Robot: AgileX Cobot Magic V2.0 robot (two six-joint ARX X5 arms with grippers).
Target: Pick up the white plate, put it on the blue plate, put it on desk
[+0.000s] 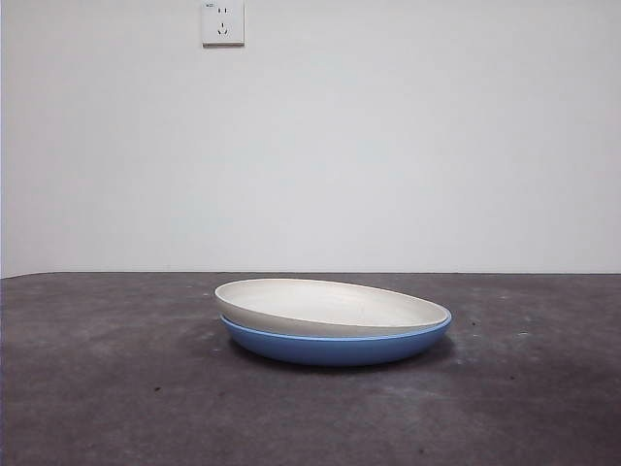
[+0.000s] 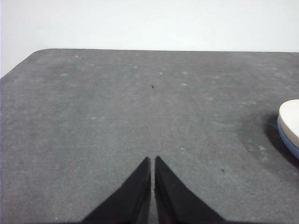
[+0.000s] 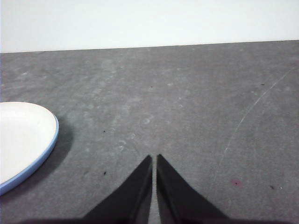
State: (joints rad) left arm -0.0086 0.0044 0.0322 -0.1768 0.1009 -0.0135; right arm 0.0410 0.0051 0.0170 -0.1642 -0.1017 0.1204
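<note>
White plate: the off-white plate [image 1: 335, 303] sits nested in the blue plate, tilted slightly, its left rim riding higher than its right in the front view; its pale inside also shows at the edge of the left wrist view [image 2: 291, 117] and the right wrist view [image 3: 21, 137].
Blue plate: the glossy blue plate [image 1: 335, 348] rests on the surface directly under the white one, only its outer wall and thin rim showing; a blue sliver edges the white plate in both wrist views [image 2: 288, 138] [image 3: 32, 168].
Surface: the dark grey, scuffed tabletop [image 1: 116, 388] carries the stacked pair near the middle of the front view.
Left end effector: the black jaws [image 2: 153, 161] are pressed together with only a hairline slit between the tips, gripping nothing, low over bare surface well apart from the plates.
Right end effector: likewise closed tip to tip [image 3: 154, 158] and empty, over bare surface on the stack's other side.
Backdrop: a plain white wall with a socket [image 1: 222, 22] high up.
</note>
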